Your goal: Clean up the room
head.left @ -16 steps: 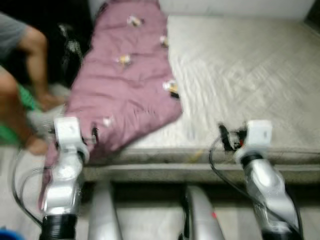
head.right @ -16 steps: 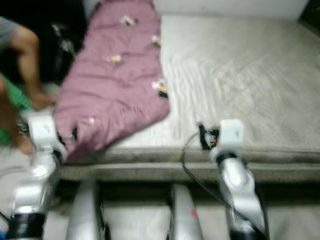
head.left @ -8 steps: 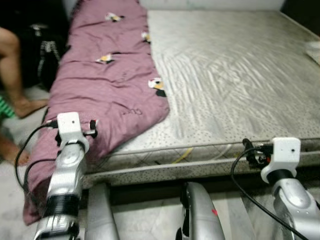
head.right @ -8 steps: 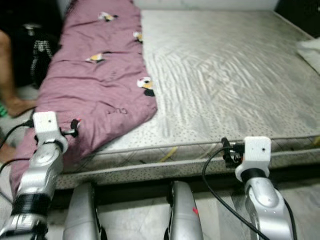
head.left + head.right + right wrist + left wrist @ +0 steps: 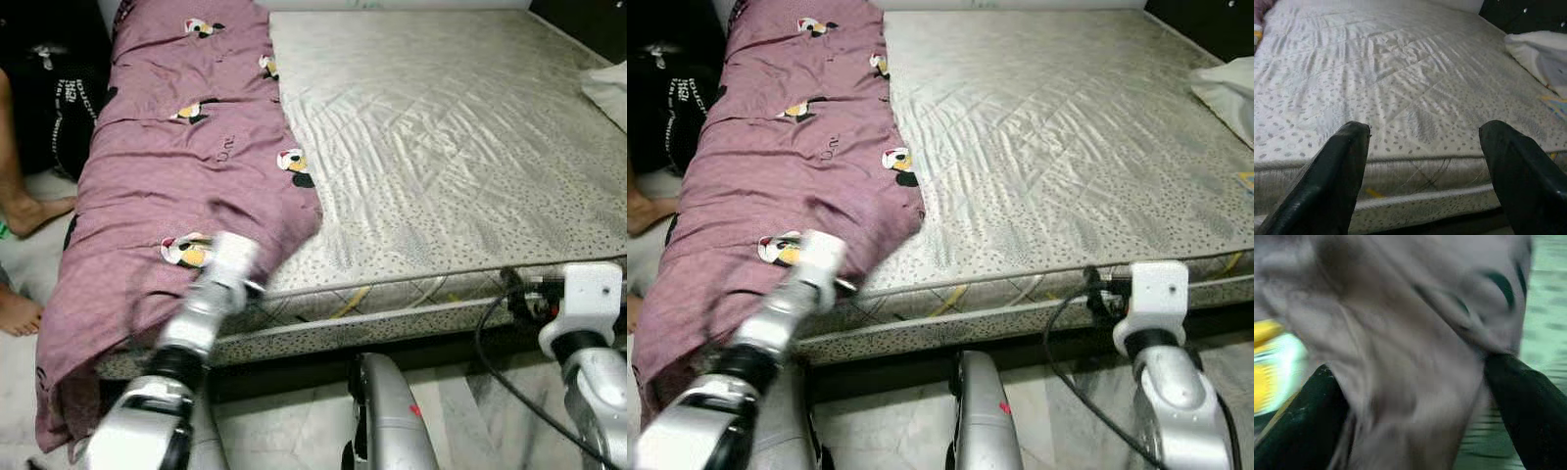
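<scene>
A purple blanket (image 5: pixel 176 147) printed with small penguins lies along the left side of a bare grey mattress (image 5: pixel 441 147) and hangs over its left edge and front corner. My left arm (image 5: pixel 196 323) reaches to the blanket's front corner, blurred by motion. In the left wrist view my left gripper (image 5: pixel 1410 377) is open, with blanket fabric (image 5: pixel 1400 333) bunched between its wide-set fingers. My right arm (image 5: pixel 588 304) stands in front of the mattress's front edge at the right. My right gripper (image 5: pixel 1422 132) is open there, with nothing between its fingers.
A white pillow (image 5: pixel 607 83) lies at the mattress's right edge. A person's bare feet (image 5: pixel 34 211) stand on the floor left of the bed, next to a black bag (image 5: pixel 59 88). My own legs (image 5: pixel 392 411) show below, close to the bed's front.
The camera has shifted and sharpened. My left arm has swung forward and to the right, onto the blanket's front corner. The right arm has moved to the right.
</scene>
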